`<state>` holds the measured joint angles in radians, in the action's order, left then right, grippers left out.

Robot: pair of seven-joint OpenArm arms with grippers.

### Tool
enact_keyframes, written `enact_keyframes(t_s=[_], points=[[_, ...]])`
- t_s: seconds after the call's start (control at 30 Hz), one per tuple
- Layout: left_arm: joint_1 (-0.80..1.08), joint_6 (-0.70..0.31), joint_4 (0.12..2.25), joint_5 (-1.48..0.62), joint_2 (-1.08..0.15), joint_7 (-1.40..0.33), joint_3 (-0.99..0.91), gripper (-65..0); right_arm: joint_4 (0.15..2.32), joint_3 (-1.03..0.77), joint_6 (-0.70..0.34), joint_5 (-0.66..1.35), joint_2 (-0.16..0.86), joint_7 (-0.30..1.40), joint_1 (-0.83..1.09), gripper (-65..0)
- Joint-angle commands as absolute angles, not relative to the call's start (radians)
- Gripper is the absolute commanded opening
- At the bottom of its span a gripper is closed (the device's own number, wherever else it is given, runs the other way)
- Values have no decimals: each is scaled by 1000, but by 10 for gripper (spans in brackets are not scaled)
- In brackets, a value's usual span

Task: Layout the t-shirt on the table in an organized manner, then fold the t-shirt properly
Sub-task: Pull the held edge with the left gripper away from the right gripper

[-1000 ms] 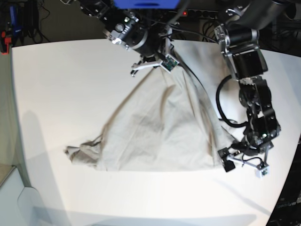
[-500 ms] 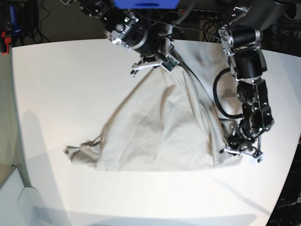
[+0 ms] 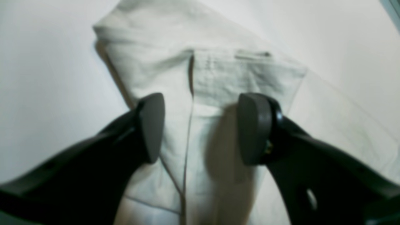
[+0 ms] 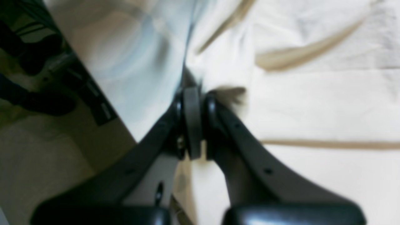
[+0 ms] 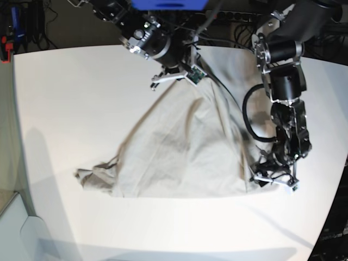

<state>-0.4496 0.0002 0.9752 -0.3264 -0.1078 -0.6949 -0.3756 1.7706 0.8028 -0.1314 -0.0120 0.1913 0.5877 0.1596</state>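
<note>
The light grey-beige t-shirt (image 5: 179,147) lies on the white table (image 5: 70,98) in a rough triangle, drawn up to a point at the far side. There my right gripper (image 5: 175,76) holds it. In the right wrist view the right gripper (image 4: 192,118) is shut on a pinched fold of the t-shirt (image 4: 312,93). My left gripper (image 5: 273,179) is at the shirt's near right corner. In the left wrist view the left gripper (image 3: 203,128) has its jaws apart, straddling a folded, seamed corner of the t-shirt (image 3: 218,72) without pinching it.
The table's right edge (image 5: 326,217) runs close beside the left arm. Dark floor with cables (image 5: 32,27) lies beyond the far edge. A bunched sleeve (image 5: 89,176) rests at the shirt's near left.
My left gripper has lowered at the shirt's near right corner, its jaws narrowing and then parting again. The right gripper has kept its hold at the top.
</note>
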Motion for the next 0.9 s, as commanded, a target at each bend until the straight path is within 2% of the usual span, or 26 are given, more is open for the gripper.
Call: enact_keyframes(t_s=[0.0,0.2,0.4,0.57,0.73,0.87], points=[[-489,-2,983,-332,-116,-677,-374,-288,1782,802,-145,-7,186,565,153,-650],[-507,-2,969,-326,-104,-641,-367,-289,1779,802,-145,-7,186,565,151,-650],[-512,2,868,-331,-102,-558,-282,-302,1778,802,-145,-7,189,565,151,-650],[-512,2,857,-332,-97,-550,-274,-446,1778,802,-145,-7,193,565,150,-650],[-513,4,868,-332,-101,-553,-275,-639,1778,802,-145,-7,193,565,150,-650],[-507,4,906,-334,-102,-562,-277,-645,1778,800,-145,-7,193,565,148,-650]])
